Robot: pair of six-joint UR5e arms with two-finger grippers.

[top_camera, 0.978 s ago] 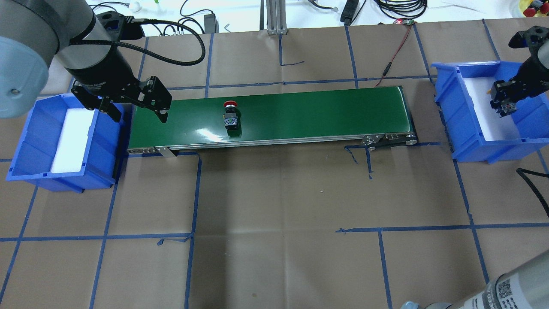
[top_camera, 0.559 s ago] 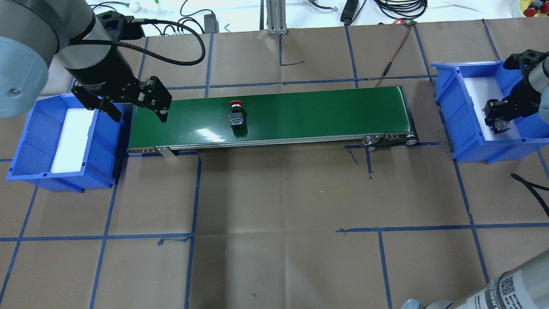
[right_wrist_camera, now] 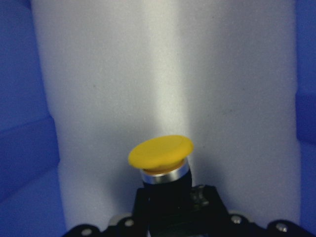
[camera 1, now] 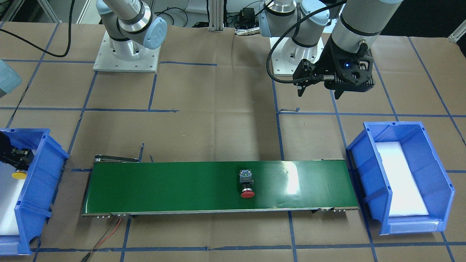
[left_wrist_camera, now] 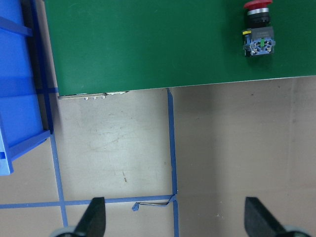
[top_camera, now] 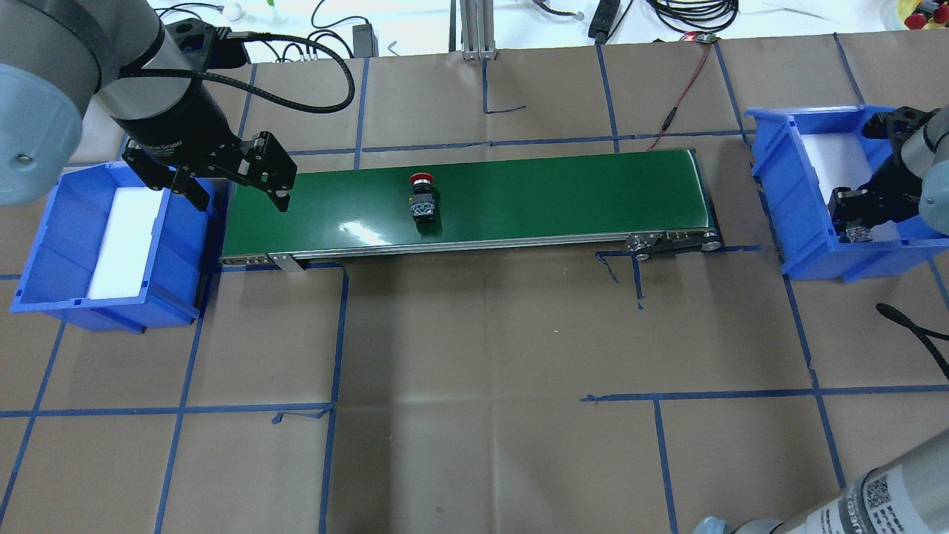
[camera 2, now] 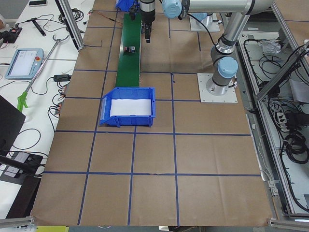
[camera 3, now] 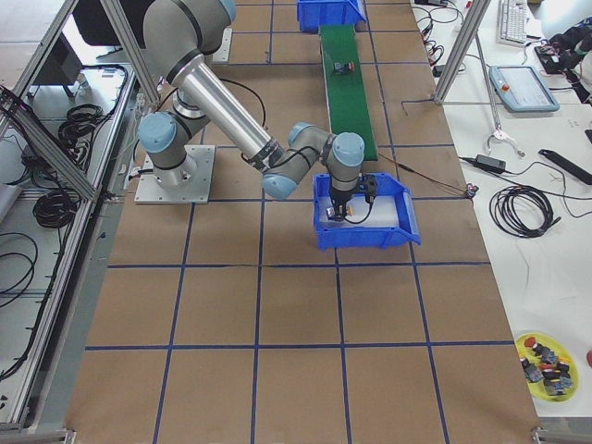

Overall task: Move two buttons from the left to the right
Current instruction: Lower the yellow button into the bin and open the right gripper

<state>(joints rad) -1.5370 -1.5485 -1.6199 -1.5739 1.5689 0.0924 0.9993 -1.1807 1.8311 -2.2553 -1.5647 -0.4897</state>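
Observation:
The red-capped button [top_camera: 422, 200] lies on its side on the green conveyor belt [top_camera: 556, 193], left of its middle; it also shows in the front view [camera 1: 247, 183] and the left wrist view [left_wrist_camera: 257, 27]. My left gripper [top_camera: 241, 196] is open and empty above the table, just in front of the belt's left part. My right gripper [top_camera: 860, 222] is shut on the yellow-capped button [right_wrist_camera: 160, 153], low inside the right blue bin [top_camera: 786, 185], cap just over the white foam. The yellow cap shows in the front view [camera 1: 18, 175].
The left blue bin [top_camera: 182, 252] with a white foam liner stands at the belt's left end. A red and black cable [top_camera: 682, 89] runs to the belt's far right corner. Blue tape lines cross the brown paper table.
The red button has ridden right along the belt. My right gripper with the yellow button has moved down and nearer inside the right bin. The left arm has not moved.

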